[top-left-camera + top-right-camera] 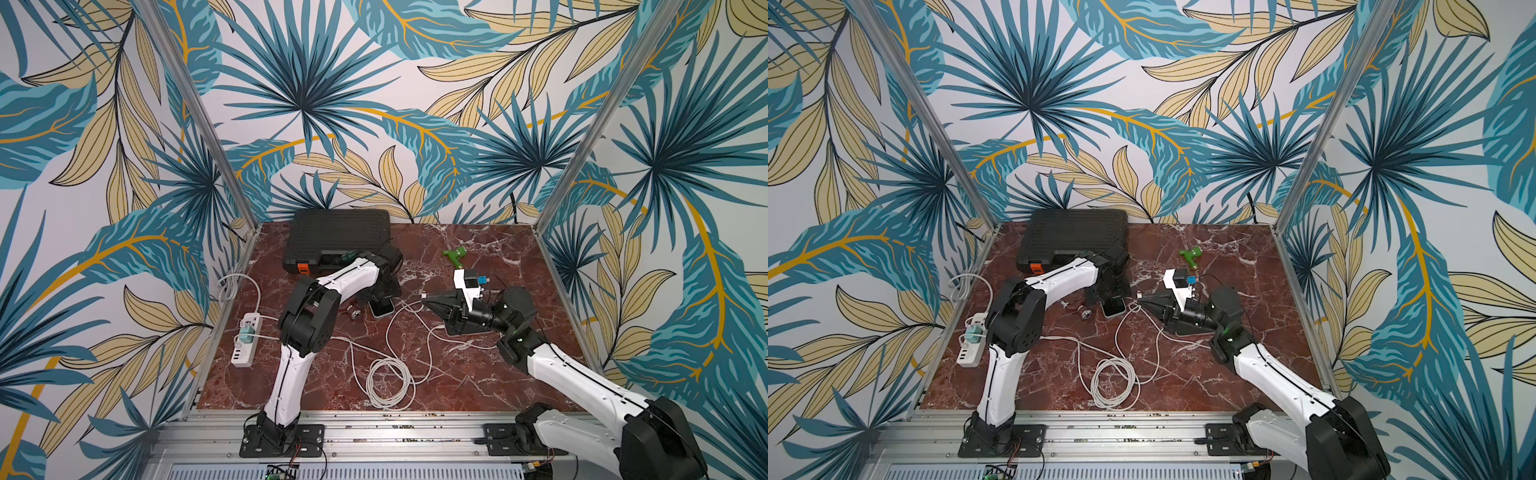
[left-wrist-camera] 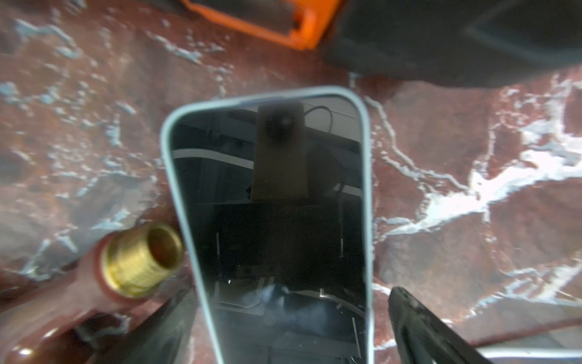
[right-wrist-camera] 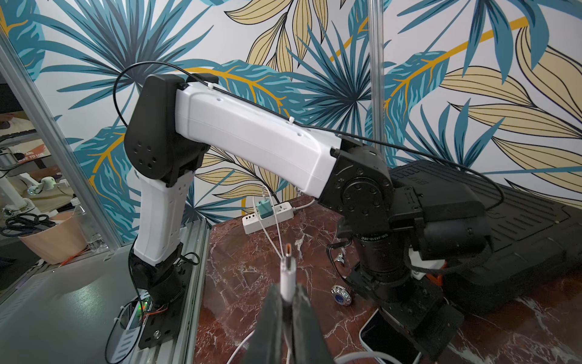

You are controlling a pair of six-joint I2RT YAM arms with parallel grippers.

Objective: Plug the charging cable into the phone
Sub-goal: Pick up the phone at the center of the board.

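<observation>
left gripper half hides phone, cable cropped

In both top views the left arm's wrist covers most of the phone, leaving only its near end at frame center, and the charging cable's plug is too small to read. In the left wrist view the phone runs off the frame edge; the brass fitting and orange latch are blurred.

Tabletop: red-brown marble, white veining. Walls: teal-and-beige leaf print. Tool case: black, orange latch. Phone: black screen, pale-blue case. Charging cable: white.
</observation>
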